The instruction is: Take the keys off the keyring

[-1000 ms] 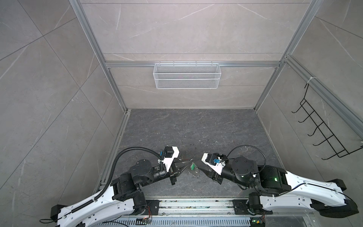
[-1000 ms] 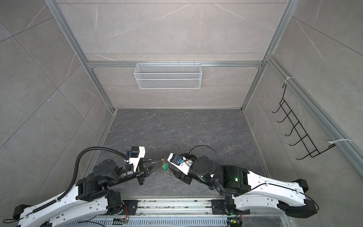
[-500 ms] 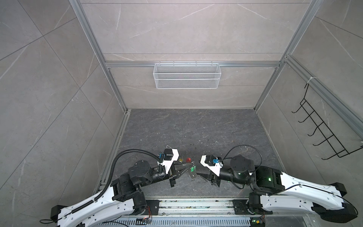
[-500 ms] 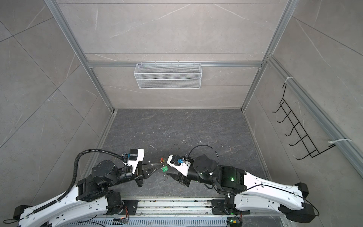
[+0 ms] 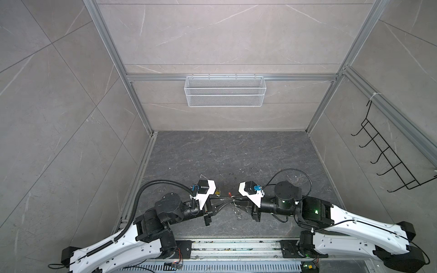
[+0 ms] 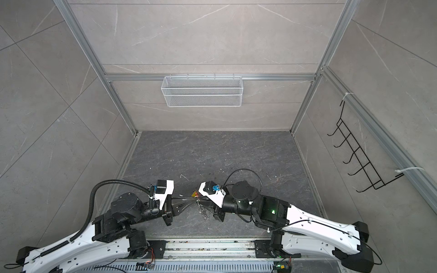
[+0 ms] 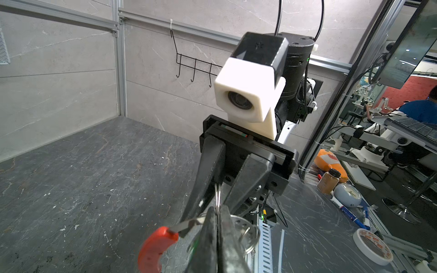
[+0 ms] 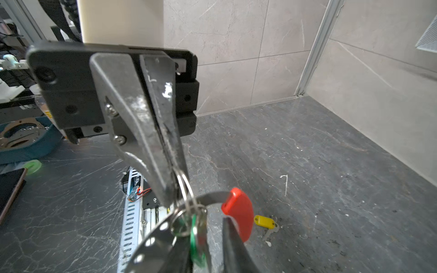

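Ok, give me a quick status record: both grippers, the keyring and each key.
left gripper: shut, pinching a small silver split ring
right gripper: facing the left one, fingers either side of the ring cluster; grip unclear
keyring: raised off the table between the grippers, red sleeve in view
green-tagged key: hanging on the keyring
yellow-tagged key: off the keyring, lying on the table
left to remove: green-tagged key
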